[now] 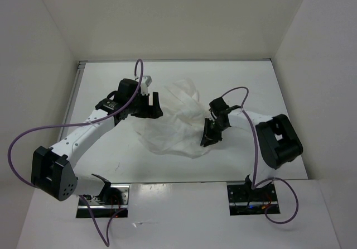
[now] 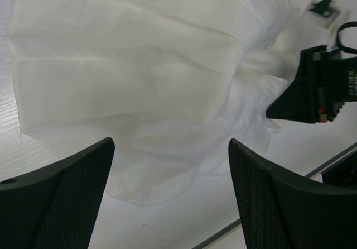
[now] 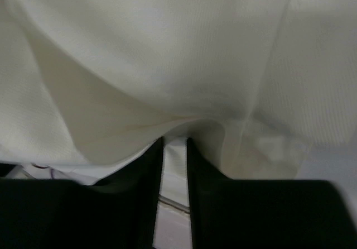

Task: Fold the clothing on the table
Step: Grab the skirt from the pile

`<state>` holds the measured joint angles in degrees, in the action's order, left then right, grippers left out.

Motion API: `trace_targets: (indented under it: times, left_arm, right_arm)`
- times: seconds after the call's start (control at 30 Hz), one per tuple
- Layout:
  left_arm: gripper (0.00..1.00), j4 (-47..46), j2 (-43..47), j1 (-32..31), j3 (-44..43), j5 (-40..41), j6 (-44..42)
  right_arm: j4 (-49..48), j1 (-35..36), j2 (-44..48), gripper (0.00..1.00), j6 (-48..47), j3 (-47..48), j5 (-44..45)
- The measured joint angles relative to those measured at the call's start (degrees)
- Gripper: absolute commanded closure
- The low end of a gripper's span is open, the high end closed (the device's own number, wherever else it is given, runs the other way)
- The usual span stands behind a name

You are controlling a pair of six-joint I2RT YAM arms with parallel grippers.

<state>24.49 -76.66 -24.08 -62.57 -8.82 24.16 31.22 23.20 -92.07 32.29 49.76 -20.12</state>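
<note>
clothing (image 1: 173, 123): crumpled white heap about the middle of the tabletop (image 1: 111, 168) | left fingers (image 2: 268, 199): spread wide, hovering over the clothing's left part, gripping nothing | right fingers (image 3: 134, 204): at the clothing's right edge, drawn nearly together, apparently pinching a raised fold of fabric between them

walls (image 1: 178, 14): plain matte white | enclosing: left, back, right | light: soft, even
</note>
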Motion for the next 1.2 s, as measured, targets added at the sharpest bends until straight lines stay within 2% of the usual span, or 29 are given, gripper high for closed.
trace_targets:
  times: [0.03,0.07,0.27,0.37,0.47,0.57,0.6,0.9,1.03,1.2]
  left_arm:
    - [0.10,0.0,0.0,0.0,0.0,0.0,0.0]
    - [0.10,0.0,0.0,0.0,0.0,0.0,0.0]
    - [0.10,0.9,-0.1,0.2,-0.3,0.0,0.0]
    - [0.10,0.9,-0.1,0.7,-0.5,0.1,0.0]
    - [0.10,1.0,-0.3,1.2,-0.6,0.2,0.0]
    - [0.10,1.1,-0.6,1.6,-1.2,0.2,-0.1]
    - [0.10,1.2,-0.7,1.6,-1.4,0.1,-0.2]
    - [0.10,2.4,-1.2,1.8,-1.9,4.0,-0.2]
    - [0.10,3.0,-1.3,1.8,-1.9,4.9,-0.2]
    - [0.10,3.1,-1.2,1.8,-1.9,5.4,-0.2]
  right_arm:
    - [-0.3,0.2,-1.9,0.87,-0.5,0.2,-0.4]
    - [-0.2,0.5,-4.8,1.00,-0.6,1.1,-1.8]
    - [0.0,4.3,-13.5,1.00,-3.7,10.7,-6.3]
    - [0.9,7.4,-19.8,1.00,-6.3,19.8,-8.3]
    - [0.0,9.9,-26.7,0.93,-8.4,30.0,-11.2]
    - [-1.5,10.9,-30.3,0.57,-8.7,37.1,-12.7]
    - [-1.7,10.9,-30.1,0.49,-8.8,37.8,-12.3]
    - [-0.1,9.0,-18.9,0.45,-9.7,40.4,1.5]
    - [-0.1,8.5,-20.4,0.45,-10.1,44.8,7.1]
    - [-0.2,8.7,-27.9,0.46,-10.9,50.2,11.4]
